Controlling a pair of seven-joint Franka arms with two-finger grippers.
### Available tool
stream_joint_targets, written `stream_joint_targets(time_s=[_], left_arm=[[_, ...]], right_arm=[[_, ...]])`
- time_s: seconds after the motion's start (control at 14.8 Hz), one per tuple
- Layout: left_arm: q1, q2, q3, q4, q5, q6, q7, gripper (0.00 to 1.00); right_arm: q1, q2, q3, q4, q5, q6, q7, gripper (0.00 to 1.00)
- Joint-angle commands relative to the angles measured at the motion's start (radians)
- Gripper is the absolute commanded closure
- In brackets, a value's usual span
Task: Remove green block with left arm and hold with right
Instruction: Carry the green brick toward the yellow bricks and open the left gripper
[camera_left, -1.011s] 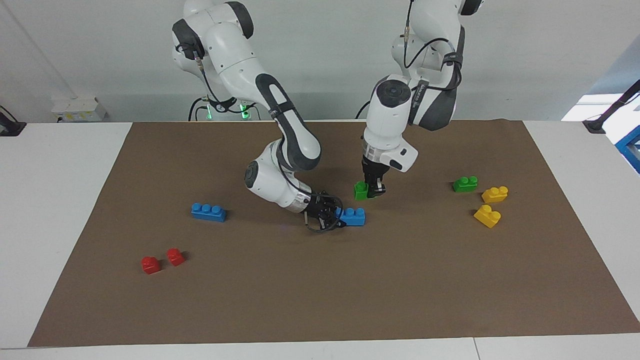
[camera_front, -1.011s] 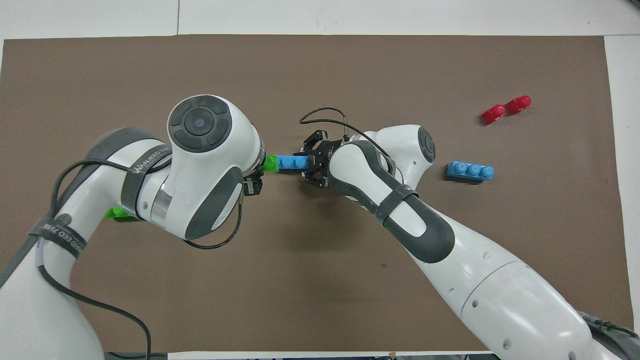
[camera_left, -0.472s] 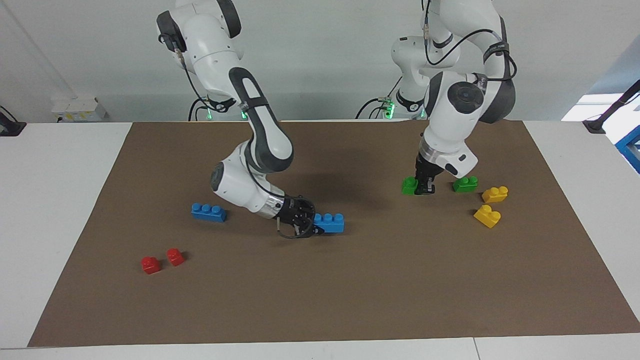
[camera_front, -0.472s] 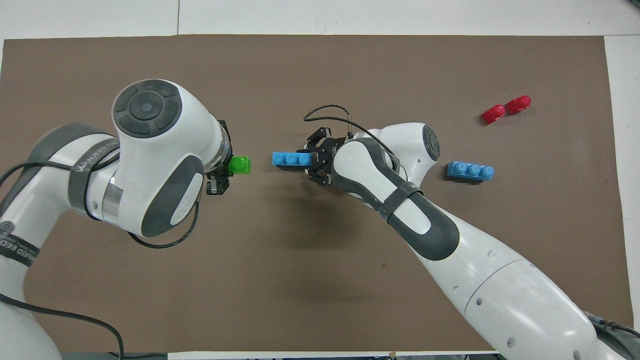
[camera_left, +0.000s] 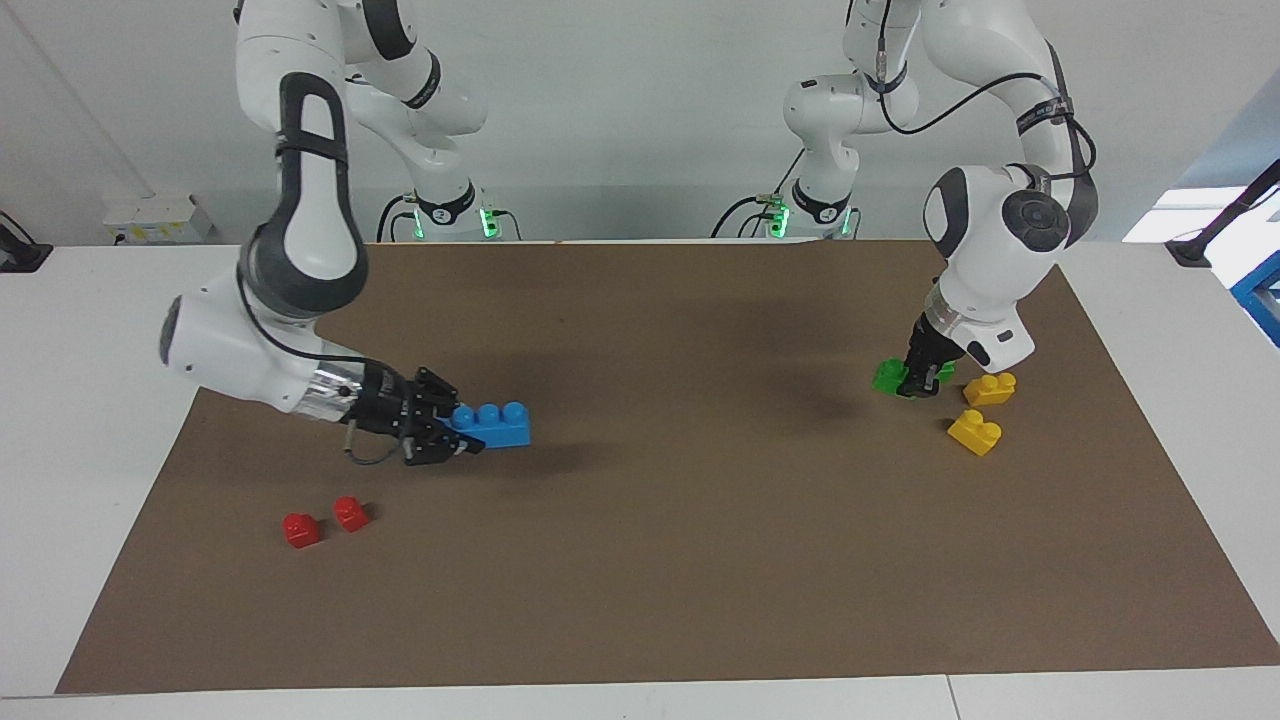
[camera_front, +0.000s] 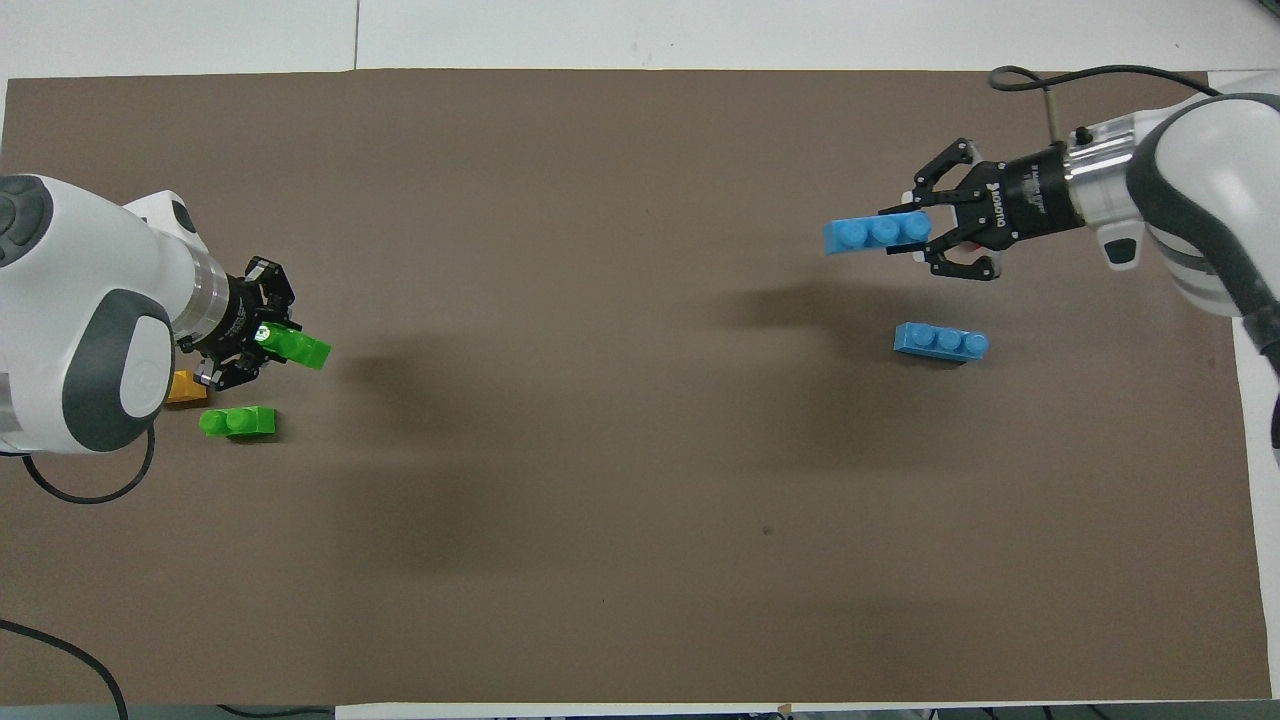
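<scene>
step: separation done, carrying apart | left claw (camera_left: 915, 385) is pinching green block (camera_left: 888, 376) low over the bench's left-arm end | right claw (camera_left: 455, 432) is pinching blue brick (camera_left: 492, 423) | next, likely: setting green block down, releasing.

Facing view: high, across table, toward robots. Overhead view: steeply down. Both share brown mat (camera_left: 700, 560).

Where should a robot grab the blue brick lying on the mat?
Across its two long flat sides, at the middle stud, coming straight down from above. The lying blue brick rests flat with its studs up and is long and narrow, so the short way across probably suits two fingers best.
</scene>
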Motion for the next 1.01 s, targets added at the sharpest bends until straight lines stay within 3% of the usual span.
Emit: stream_joint_targets(time_s=[0.0, 0.4, 0.94], left_arm=[[0.035, -0.031, -0.008, -0.076, -0.016, 0.083, 0.13, 1.0], [0.062, 0.036, -0.007, -0.134, -0.016, 0.279, 0.233, 1.0], [0.046, 0.118, -0.005, -0.119, -0.01, 0.306, 0.429, 1.0]], right_arm=[[-0.065, 0.028, 0.021, 0.006, -0.024, -0.034, -0.073, 1.0], [-0.078, 0.119, 0.023, 0.012, -0.016, -0.011, -0.128, 1.0], [0.003, 0.22, 0.023, 0.015, -0.006, 0.082, -0.111, 1.0]])
